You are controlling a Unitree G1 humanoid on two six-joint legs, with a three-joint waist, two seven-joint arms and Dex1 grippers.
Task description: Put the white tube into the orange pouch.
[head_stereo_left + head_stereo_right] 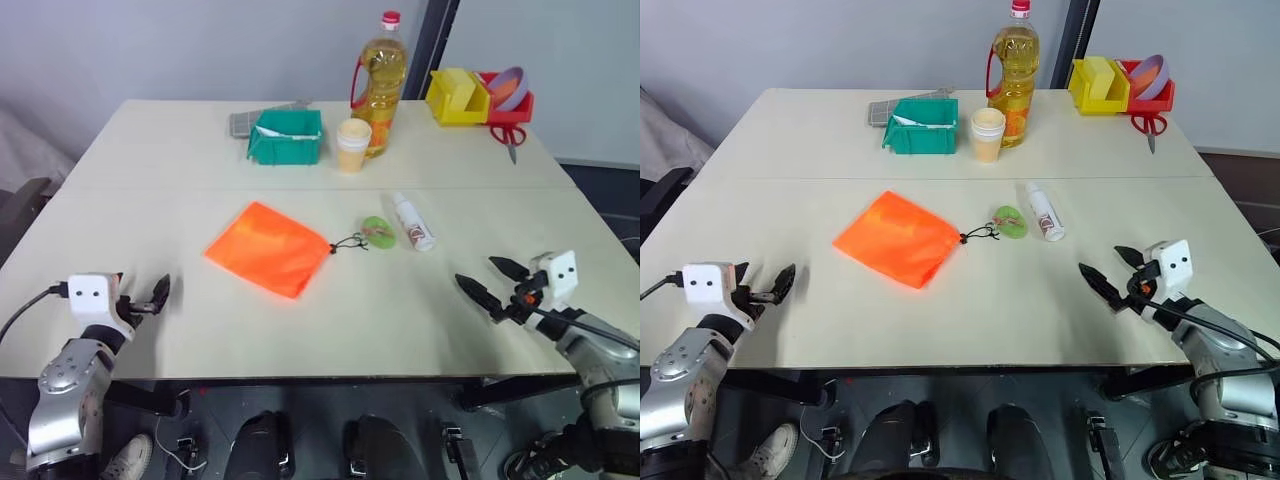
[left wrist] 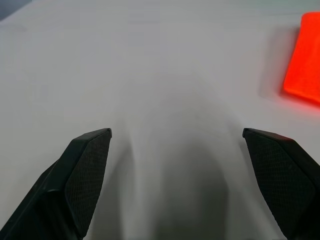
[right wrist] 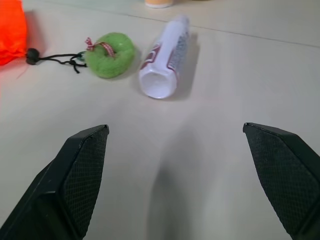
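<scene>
while both our grippers hang spread wide and empty, the white tube (image 3: 164,60) lies between ten and eleven o'clock from the right gripper (image 3: 175,165); label unreadable.

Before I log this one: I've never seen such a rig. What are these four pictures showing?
A two-armed robot at a table. The two wide pictures come from its head; the two close ones from its wrists, looking along black fingers. The left gripper and right gripper are both open, holding nothing. On the table lie an orange pouch, a green ring, and beside that a white tube. Farther back: a green bin, cup, oil bottle, and scissors.
</scene>
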